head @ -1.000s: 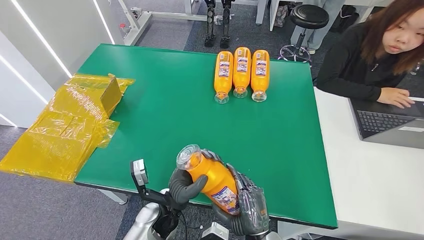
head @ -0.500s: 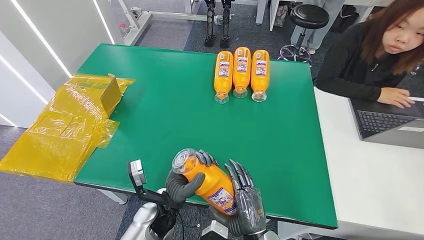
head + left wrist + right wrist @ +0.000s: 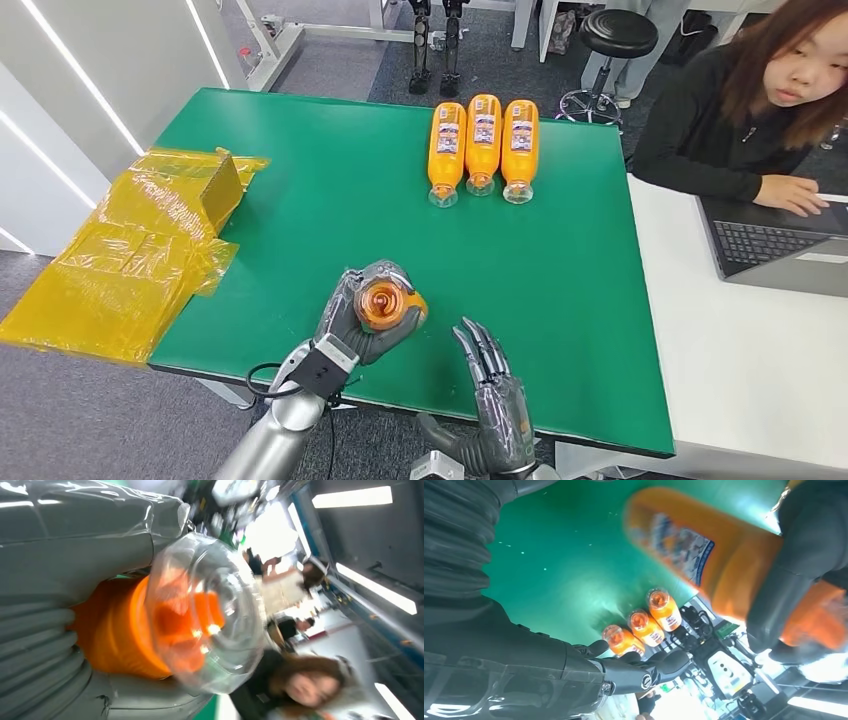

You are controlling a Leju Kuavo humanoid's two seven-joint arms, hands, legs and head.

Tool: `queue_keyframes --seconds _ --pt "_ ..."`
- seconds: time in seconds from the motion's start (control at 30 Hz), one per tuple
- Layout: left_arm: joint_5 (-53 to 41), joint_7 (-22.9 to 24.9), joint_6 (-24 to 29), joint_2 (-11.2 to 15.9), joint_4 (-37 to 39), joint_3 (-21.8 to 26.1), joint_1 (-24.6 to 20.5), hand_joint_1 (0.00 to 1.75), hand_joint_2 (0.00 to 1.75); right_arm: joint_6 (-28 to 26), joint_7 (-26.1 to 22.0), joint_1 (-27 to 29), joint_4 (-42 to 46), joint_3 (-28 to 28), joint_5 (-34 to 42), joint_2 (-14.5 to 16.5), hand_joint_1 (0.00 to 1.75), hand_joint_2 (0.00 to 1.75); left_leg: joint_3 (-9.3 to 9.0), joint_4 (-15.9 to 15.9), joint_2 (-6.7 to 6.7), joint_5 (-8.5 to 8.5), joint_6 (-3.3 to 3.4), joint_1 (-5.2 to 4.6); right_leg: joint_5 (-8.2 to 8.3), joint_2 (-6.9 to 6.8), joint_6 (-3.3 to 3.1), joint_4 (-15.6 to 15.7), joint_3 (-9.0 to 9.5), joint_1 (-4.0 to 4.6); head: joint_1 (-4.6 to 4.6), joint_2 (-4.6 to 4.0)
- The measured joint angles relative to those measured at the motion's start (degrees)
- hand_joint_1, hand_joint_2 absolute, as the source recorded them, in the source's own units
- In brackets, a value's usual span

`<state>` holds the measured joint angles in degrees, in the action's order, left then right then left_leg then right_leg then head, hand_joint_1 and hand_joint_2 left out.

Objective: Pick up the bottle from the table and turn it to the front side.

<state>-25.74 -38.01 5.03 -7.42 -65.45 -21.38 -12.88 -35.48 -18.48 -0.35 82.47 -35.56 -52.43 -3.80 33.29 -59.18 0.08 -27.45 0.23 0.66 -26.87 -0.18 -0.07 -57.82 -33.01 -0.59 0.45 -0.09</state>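
A: While the left hand (image 3: 362, 318) wraps its fingers around the orange bottle (image 3: 388, 305), where does that bottle sit?

B: Near the front edge of the green table (image 3: 330, 215), held above it, with its clear cap pointing up at the head camera. In the left wrist view the cap shows large, thumb and fingers pressed against the orange body.

A: And the right hand (image 3: 497, 398)?

B: It holds nothing. Its fingers are spread and point toward the far side of the table; it is just beside the bottle, on the robot's right, apart from it. The right wrist view shows the label of the held bottle, blurred, with the left hand's dark fingers across it.

A: What else lies on the table?

B: Three orange bottles (image 3: 483, 144) lie side by side at the far edge, caps toward the robot, labels up. Yellow plastic wrapping (image 3: 140, 245) hangs over the table's left edge. A person (image 3: 745, 95) sits at the adjoining white table, a hand by a laptop (image 3: 775, 250).
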Motion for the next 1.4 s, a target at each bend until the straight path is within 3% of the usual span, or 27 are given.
queue_keyframes --seconds 0.2,0.43,0.63,0.83,1.0,1.4 --pt "-15.44 4.69 9.39 2.6 -1.43 -0.01 -1.2 1.75 1.75 0.22 -0.62 -0.15 -0.02 -0.15 1.34 -0.01 0.0 1.75 0.01 0.0 0.0 0.0 0.0 0.0 -0.01 0.01 0.0 -0.01 -0.01 0.0 0.0 0.0" --pt "-33.26 13.24 14.47 5.86 -0.94 -0.45 -2.35 1.75 1.75 0.13 -2.05 -0.14 -0.26 -0.16 3.91 -0.01 0.0 1.75 0.01 0.0 0.01 0.0 0.0 0.0 -0.01 0.02 0.0 0.0 -0.03 0.0 0.01 0.0" --pt "-47.76 19.56 18.04 9.83 8.25 -1.92 -8.24 1.75 1.75 0.01 -3.9 -0.2 -1.06 -0.4 7.57 -0.01 0.0 1.75 0.01 0.0 -0.02 0.08 -0.09 0.01 0.01 0.0 -0.02 -0.03 -0.04 0.0 0.0 0.0" --pt "-58.14 27.22 17.55 12.58 25.45 -4.3 -18.18 1.75 1.75 0.04 -5.9 -0.65 -2.42 -1.18 12.74 -0.01 0.0 1.75 0.02 0.0 0.07 0.12 -0.14 0.01 0.07 0.11 -0.1 -0.12 -0.1 0.0 0.01 0.0" --pt "-59.7 30.79 12.65 14.66 35.46 -4.85 -24.43 1.75 1.75 0.1 -6.9 -1.51 -4.04 -2.25 15.73 -0.01 0.0 1.75 0.04 0.0 0.08 0.12 -0.15 0.02 0.07 0.13 -0.11 -0.15 -0.14 0.02 0.01 0.0" --pt "-56.17 37.95 3.57 17.55 45.66 -3.45 -30.19 1.7 1.75 0.46 -5.96 -2.38 -6.03 -3.33 17.15 -0.01 0.0 1.75 0.11 0.0 0.07 0.13 -0.15 0.03 0.07 0.11 -0.12 -0.17 -0.2 0.02 0.01 0.0"
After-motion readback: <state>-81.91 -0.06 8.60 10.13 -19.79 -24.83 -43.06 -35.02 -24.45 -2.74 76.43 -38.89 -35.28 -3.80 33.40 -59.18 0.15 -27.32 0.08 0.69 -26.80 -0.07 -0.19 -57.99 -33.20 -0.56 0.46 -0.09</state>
